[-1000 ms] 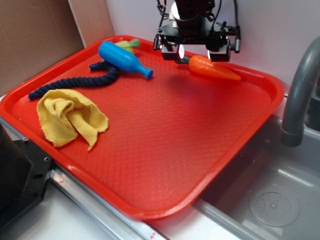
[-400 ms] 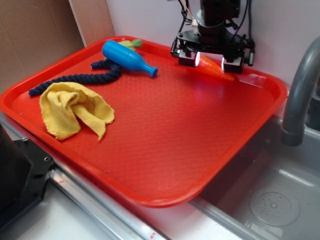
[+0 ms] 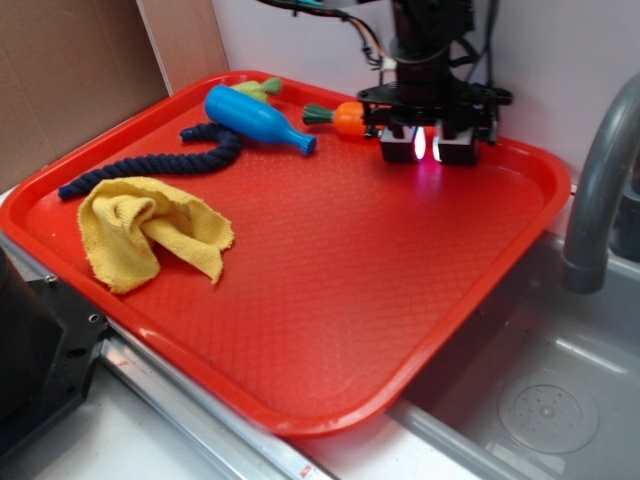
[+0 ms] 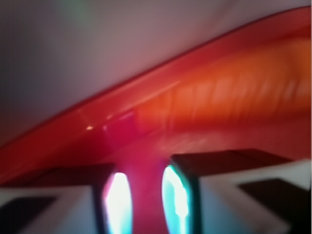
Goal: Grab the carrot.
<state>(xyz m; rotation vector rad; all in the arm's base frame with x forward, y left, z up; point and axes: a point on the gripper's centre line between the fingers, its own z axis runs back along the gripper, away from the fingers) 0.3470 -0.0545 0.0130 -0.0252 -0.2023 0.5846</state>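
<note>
Lying at the tray's far edge, the carrot showed only its green tuft and thick end, left of the gripper. Its tapered part ran behind the gripper body. Jaws stood nearly together, a narrow gap between; grip undeterminable.

- White wall behind the claw.
- Brown cardboard panel far to its left.
- Grey faucet, steel sink basin to its right.
</note>
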